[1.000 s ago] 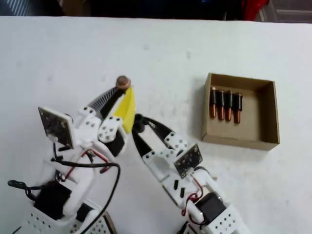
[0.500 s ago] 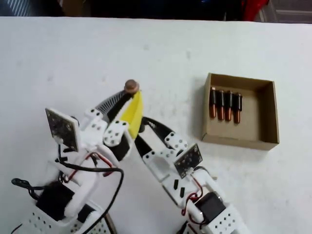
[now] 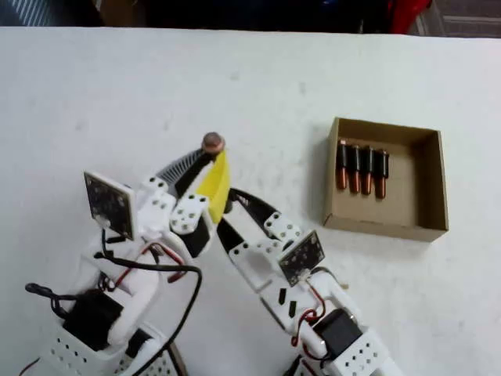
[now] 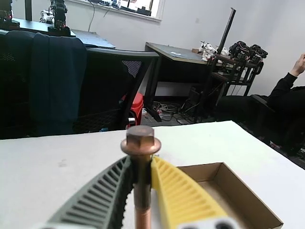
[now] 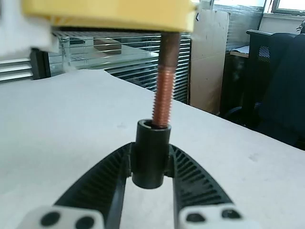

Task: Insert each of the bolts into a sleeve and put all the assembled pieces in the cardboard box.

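Note:
My left gripper [image 3: 207, 160] is shut on a copper bolt [image 4: 139, 176], held upright with its hex head [image 3: 212, 142] on top. Its yellow finger [image 5: 109, 13] sits above my right gripper [image 5: 150, 164], which is shut on a black sleeve [image 5: 151, 153] held upright just above the table. The bolt's threaded tip [image 5: 163, 102] enters the sleeve's top opening. In the high view the two grippers meet left of the cardboard box [image 3: 429, 211], the right gripper [image 3: 227, 205] just under the left one's yellow finger [image 3: 214, 184]. Several assembled bolt-and-sleeve pieces [image 3: 362, 168] lie side by side in the box.
The cardboard box [image 4: 228, 191] stands open on the white table [image 3: 94, 86], to the right of both arms. Wide bare table lies behind and left of the grippers. Chairs and desks fill the room behind.
The left arm has carried the bolt right and toward the right gripper, bringing it over the sleeve. The right arm has kept still.

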Available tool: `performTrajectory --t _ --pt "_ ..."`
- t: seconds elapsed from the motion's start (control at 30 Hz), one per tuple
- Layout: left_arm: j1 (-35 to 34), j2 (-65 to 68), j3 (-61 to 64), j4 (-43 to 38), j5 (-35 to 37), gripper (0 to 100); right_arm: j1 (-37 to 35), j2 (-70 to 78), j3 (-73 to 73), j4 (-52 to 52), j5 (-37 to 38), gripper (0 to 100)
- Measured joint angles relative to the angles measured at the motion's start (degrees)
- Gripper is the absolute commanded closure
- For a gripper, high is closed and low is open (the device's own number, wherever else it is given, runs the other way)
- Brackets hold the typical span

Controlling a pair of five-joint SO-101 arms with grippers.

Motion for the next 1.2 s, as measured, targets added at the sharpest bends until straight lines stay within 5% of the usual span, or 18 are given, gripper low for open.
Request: performTrajectory --t 1.2 --pt "0.3 -0.6 5.6 6.5 0.2 98 0.3 0.0 0.0 2.1 0.1 98.1"
